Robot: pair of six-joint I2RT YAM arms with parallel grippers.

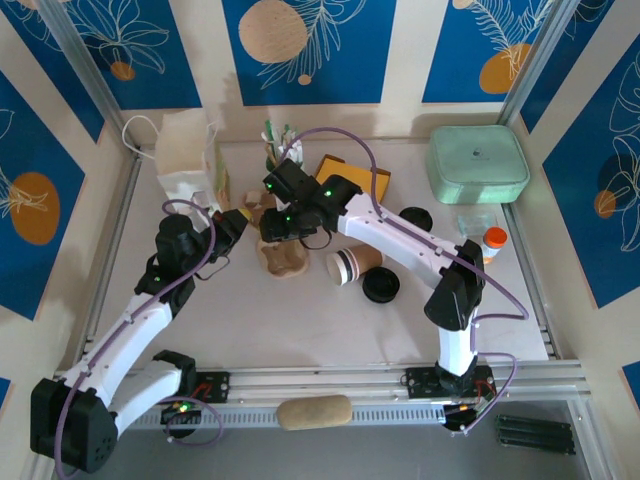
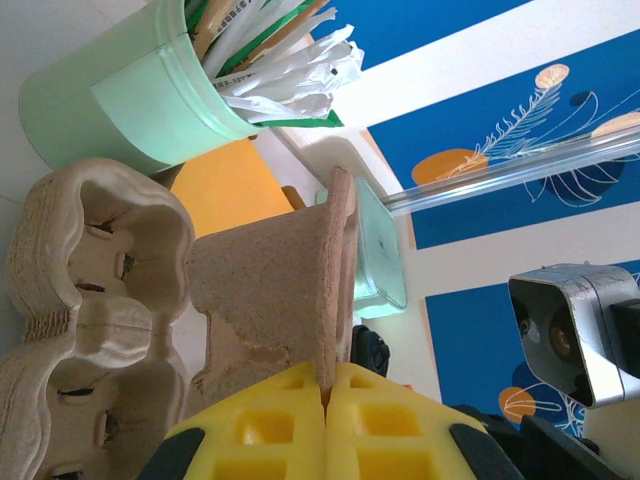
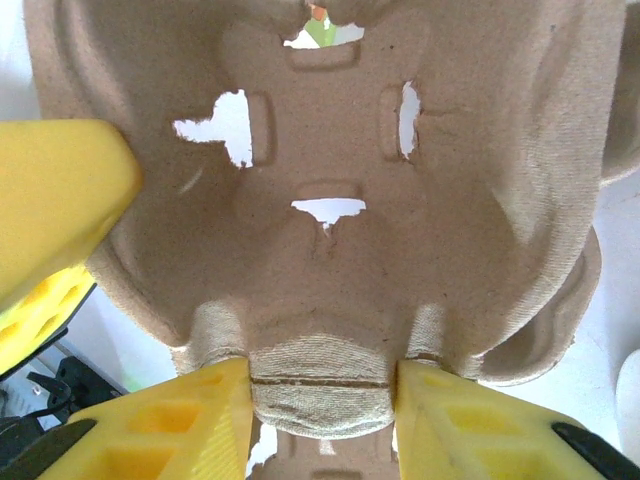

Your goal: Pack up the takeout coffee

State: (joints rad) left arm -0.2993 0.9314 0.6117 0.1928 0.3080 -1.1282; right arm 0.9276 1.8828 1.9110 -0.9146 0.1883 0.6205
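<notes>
Right now we see the left gripper (image 2: 327, 385) pressed together on a thin upright wall of the pulp carrier (image 2: 100, 280). The right gripper (image 3: 322, 385) pinches a ridge between two of the same carrier's cup wells. From above, the takeout coffee cup (image 1: 352, 266) lies on its side on the table (image 1: 300, 330), just beside the carrier at three o'clock and held by neither arm. A black lid (image 1: 381, 286) lies near the cup at four o'clock. A mint-green cup (image 2: 130, 100) of utensils stands at the carrier's twelve o'clock.
</notes>
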